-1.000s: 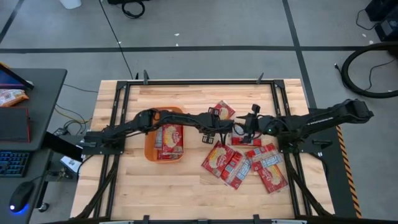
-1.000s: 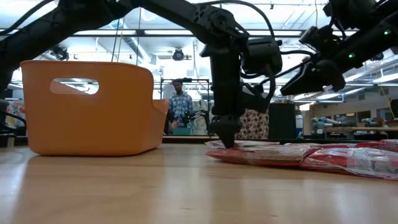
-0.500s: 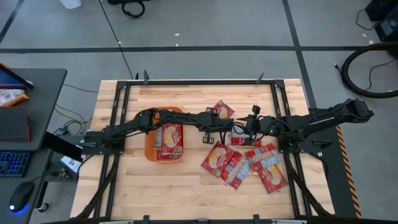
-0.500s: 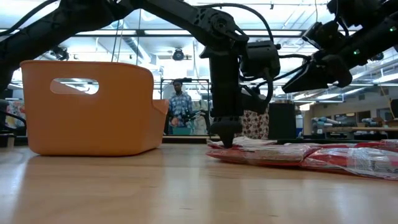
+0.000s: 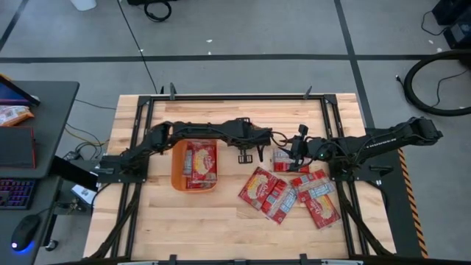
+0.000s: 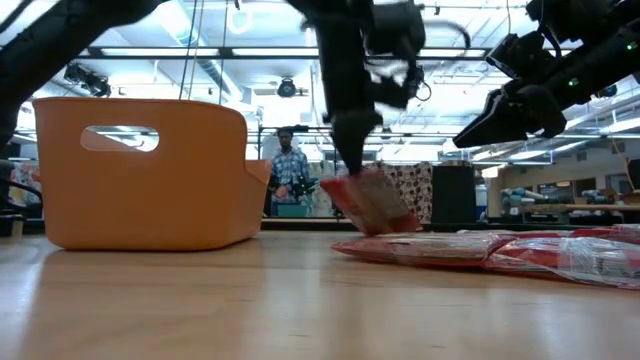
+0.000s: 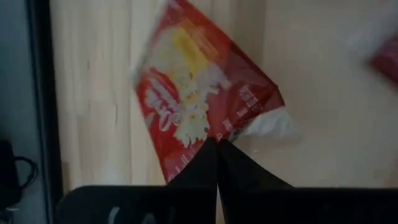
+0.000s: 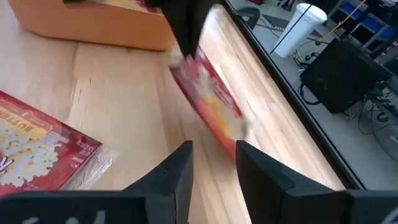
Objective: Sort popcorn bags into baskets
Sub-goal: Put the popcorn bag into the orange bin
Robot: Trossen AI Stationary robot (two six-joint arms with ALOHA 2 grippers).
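Note:
My left gripper (image 6: 350, 165) is shut on a red popcorn bag (image 6: 372, 202) and holds it above the table, right of the orange basket (image 6: 150, 170). The same bag shows in the right wrist view (image 8: 214, 109). In the high view my left gripper (image 5: 255, 141) reaches past the basket (image 5: 176, 173), which holds several bags. My right gripper (image 8: 214, 165) is open and empty. It hovers above the loose bags (image 5: 287, 193) that lie flat on the table at the right. My left gripper pinches the bag's edge (image 7: 208, 132) between its two shut fingers, beside the clear sealed corner (image 7: 267, 124). The fingers come from above, pointing down. The bag hangs tilted below them, lifted off the table.
Several bags lie overlapping in a pile (image 6: 480, 248) on the table's right half. One (image 5: 281, 157) lies under my right arm. A person (image 6: 291, 165) stands in the room behind the table. Bare wood shows near the front edge (image 5: 206, 221).
My left gripper has risen straight up, taking a bag with it. That bag lay flat on the table at the pile's far side. It now hangs tilted under the fingers, off the table.

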